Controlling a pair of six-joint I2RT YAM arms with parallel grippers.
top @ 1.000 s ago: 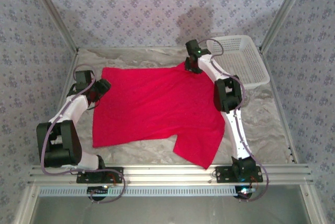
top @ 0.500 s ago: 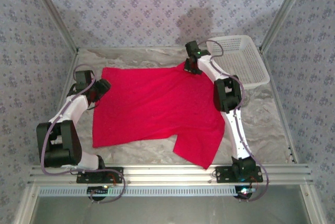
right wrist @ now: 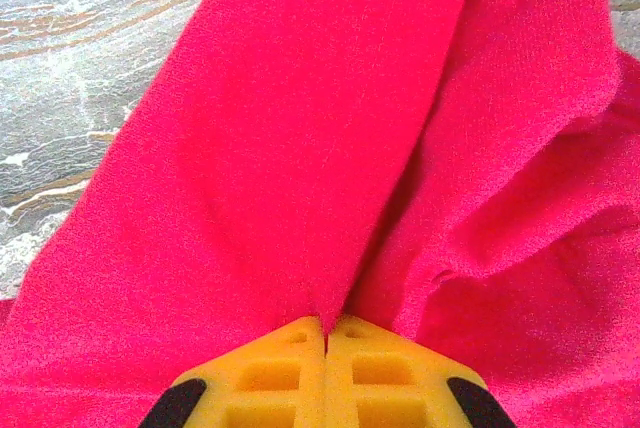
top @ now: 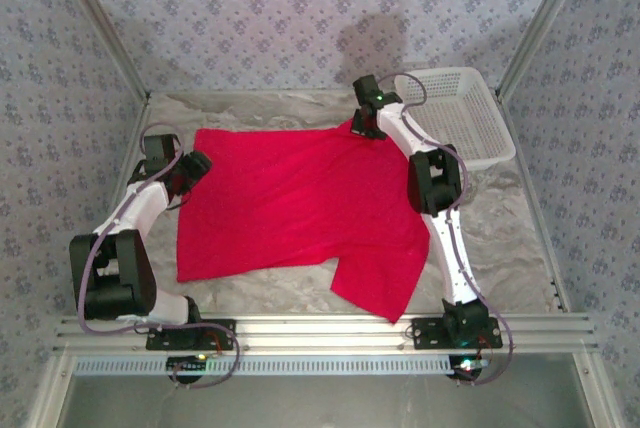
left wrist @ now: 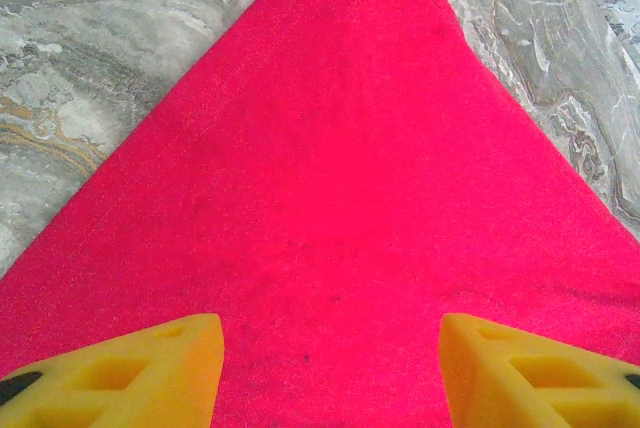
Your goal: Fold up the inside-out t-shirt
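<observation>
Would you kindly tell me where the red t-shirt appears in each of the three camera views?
Top external: t-shirt spread mid-table between both arms.
Left wrist: t-shirt covers the centre, tapering toward the top, ahead of the open left gripper.
Right wrist: t-shirt in bunched folds, pinched by the shut right gripper.
Shared landmark: the grey marbled table beside it.

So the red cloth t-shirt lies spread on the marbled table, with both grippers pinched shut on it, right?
Not both. The right gripper is pinched shut on the red cloth t-shirt, but the left wrist view shows the left gripper open, its yellow fingers apart over the cloth. The shirt does lie spread on the marbled table.
</observation>
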